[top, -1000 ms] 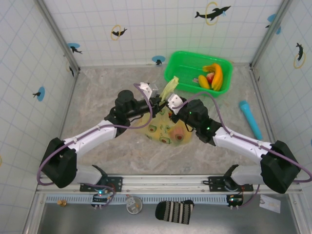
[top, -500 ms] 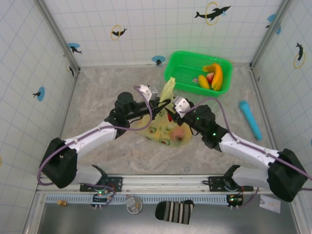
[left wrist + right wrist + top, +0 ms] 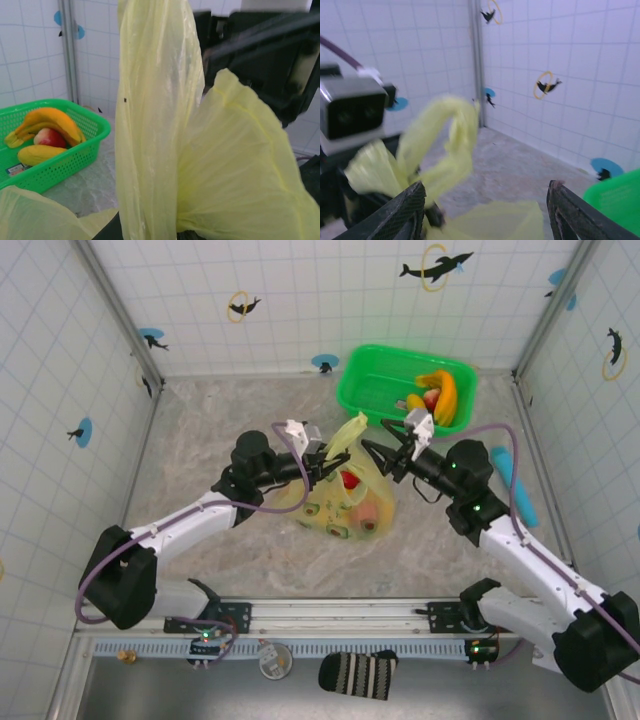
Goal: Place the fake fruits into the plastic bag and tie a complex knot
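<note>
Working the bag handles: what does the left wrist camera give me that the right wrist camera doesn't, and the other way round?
Left wrist: the bananas and a red apple lying in the green basket, with a twisted handle strip of the plastic bag standing upright close to the lens. Right wrist: the right gripper open with nothing between its fingers, the left arm's wrist camera, and dolphin stickers on the wall. Shared: the bag's yellow-green handles, a part of the basket, tiled walls.
</note>
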Available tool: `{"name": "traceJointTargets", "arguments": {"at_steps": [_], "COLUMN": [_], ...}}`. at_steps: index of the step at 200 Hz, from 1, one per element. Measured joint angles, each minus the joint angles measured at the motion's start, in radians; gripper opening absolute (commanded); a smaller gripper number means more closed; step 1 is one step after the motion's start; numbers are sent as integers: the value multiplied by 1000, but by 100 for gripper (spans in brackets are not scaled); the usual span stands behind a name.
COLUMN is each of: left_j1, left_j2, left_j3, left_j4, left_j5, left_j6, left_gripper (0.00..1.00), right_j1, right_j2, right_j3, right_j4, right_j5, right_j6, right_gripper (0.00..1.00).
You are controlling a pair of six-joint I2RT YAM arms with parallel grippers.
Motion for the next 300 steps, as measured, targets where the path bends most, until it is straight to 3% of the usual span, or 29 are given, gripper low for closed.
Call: {"name": "traceJointTargets", "arguments": {"at_steps": [35, 48, 59, 81, 105, 177, 246, 276, 300], "left_j1": [0, 0, 0, 0, 0, 8, 8, 8, 8], "left_j2": [-3, -4, -5, -8, -25, -37, -27, -23, -23], "left_j3": [0, 0, 0, 0, -12, -56, -56, -56, -51], "left_j4": [-26, -31, -31, -32, -13, 40, 68, 76, 77], "left_j5": [33, 39, 42, 42, 42, 39, 41, 38, 38], "left_j6": [33, 40, 44, 43, 42, 15, -10, -10, -11], "left_gripper": [20, 20, 21, 21, 22, 19, 26, 25, 16], "right_j1": [-3, -3, -3, 1, -12, -114, 0, 24, 39], "right_j2": [41, 85, 112, 127, 105, 23, 47, 48, 47], "right_j3": [66, 101, 113, 111, 80, -57, 48, 60, 61], "right_j4": [32, 32, 34, 21, 31, 59, 25, 14, -16], "right_j5": [-70, -85, -97, -104, -103, -85, -77, -76, -69], "right_j6": [151, 184, 201, 234, 248, 314, 290, 277, 261], "right_gripper": [67, 64, 52, 19, 0, 0, 0, 0, 0]}}
